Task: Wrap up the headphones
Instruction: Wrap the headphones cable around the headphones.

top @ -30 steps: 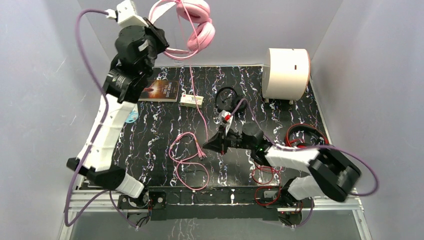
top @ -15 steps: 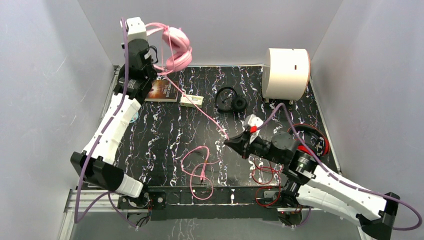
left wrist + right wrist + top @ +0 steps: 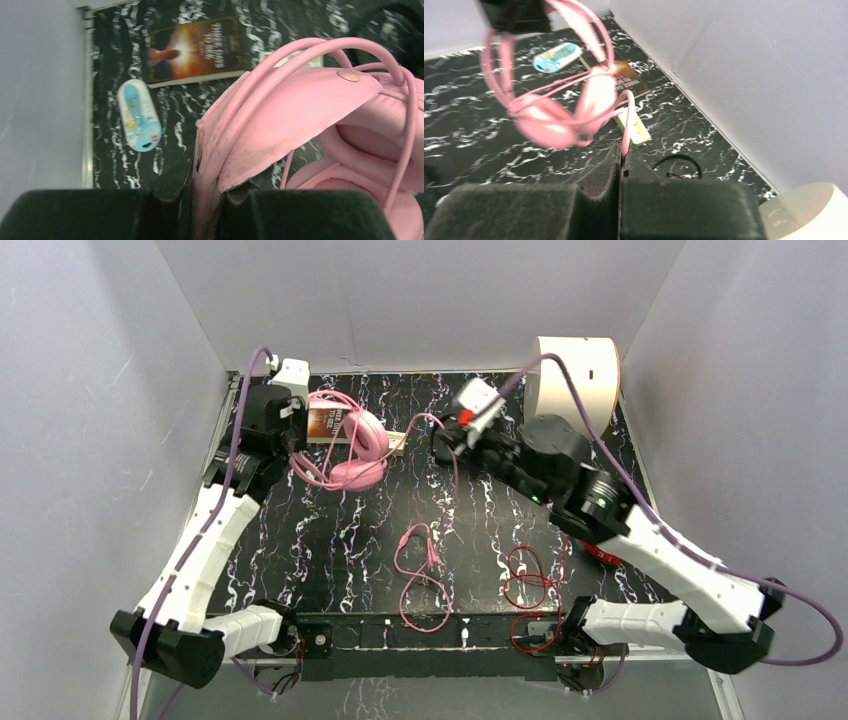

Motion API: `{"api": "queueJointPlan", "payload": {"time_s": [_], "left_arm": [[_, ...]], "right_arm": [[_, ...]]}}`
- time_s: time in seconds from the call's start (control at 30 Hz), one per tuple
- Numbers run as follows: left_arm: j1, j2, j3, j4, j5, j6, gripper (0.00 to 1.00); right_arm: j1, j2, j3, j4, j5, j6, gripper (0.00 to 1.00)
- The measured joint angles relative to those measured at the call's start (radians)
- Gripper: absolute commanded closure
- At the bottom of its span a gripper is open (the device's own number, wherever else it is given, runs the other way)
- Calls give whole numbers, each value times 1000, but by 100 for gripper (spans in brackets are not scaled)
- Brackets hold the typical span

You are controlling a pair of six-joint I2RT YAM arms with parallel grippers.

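**Pink headset held, cable pinched.** The left gripper (image 3: 204,192) has its fingers closed on the headband edge of the pink headphones (image 3: 355,445). The headset is at the far left of the black marbled table (image 3: 300,540), just beside a book (image 3: 197,50) and a small white box (image 3: 636,127). At the far centre, the right gripper (image 3: 621,165) has its fingers pressed together on the pink cable (image 3: 626,117). The cable runs from the headset to these fingers, then down to loose loops at the near centre. A black headset (image 3: 679,167) lies on the table beyond the right gripper. A red cable (image 3: 530,580) loops at the near right. The red headset (image 3: 597,552) is mostly hidden by the right arm. A blue-and-white case (image 3: 139,116) lies by the left wall, and a white cylinder (image 3: 575,370) stands at the far right.
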Motion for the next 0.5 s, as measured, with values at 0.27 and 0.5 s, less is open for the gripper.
{"api": "queueJointPlan", "payload": {"time_s": [0.27,0.5], "left_arm": [[-9,-127,23,-165,442,21,100],[-14,-127,85,-188,731,-58,100]], "right_arm": [[-228,253,145,-16,-225,-67,100],[-404,335,177,-2,-561,-63,100]]}}
